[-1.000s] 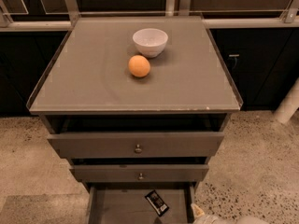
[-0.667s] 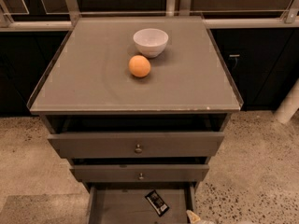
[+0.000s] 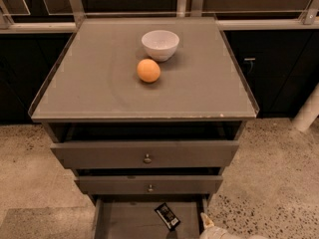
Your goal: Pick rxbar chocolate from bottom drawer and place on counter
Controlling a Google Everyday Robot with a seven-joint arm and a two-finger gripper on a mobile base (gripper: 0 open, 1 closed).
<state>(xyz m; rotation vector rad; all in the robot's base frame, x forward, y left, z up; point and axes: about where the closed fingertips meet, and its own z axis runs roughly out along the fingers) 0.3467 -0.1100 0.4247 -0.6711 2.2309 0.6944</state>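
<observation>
The rxbar chocolate [image 3: 167,216] is a small black bar that lies flat and askew on the grey floor of the open bottom drawer [image 3: 127,220], toward its right side. The counter [image 3: 99,78] is the wide grey glossy top above the three drawers. My gripper [image 3: 208,226] shows only as a pale tip at the bottom edge, just right of the drawer's right wall and to the right of the bar, apart from it. Most of the gripper is out of view.
A white bowl [image 3: 160,44] and an orange [image 3: 148,70] sit on the counter's middle back. Two knobbed drawers [image 3: 146,156] stand partly pulled out above the bottom one. A white post [image 3: 308,111] stands at the right on the speckled floor.
The pale gripper tip has moved left along the bottom edge, closer to the drawer's right wall. The bar, orange and bowl have not moved.
</observation>
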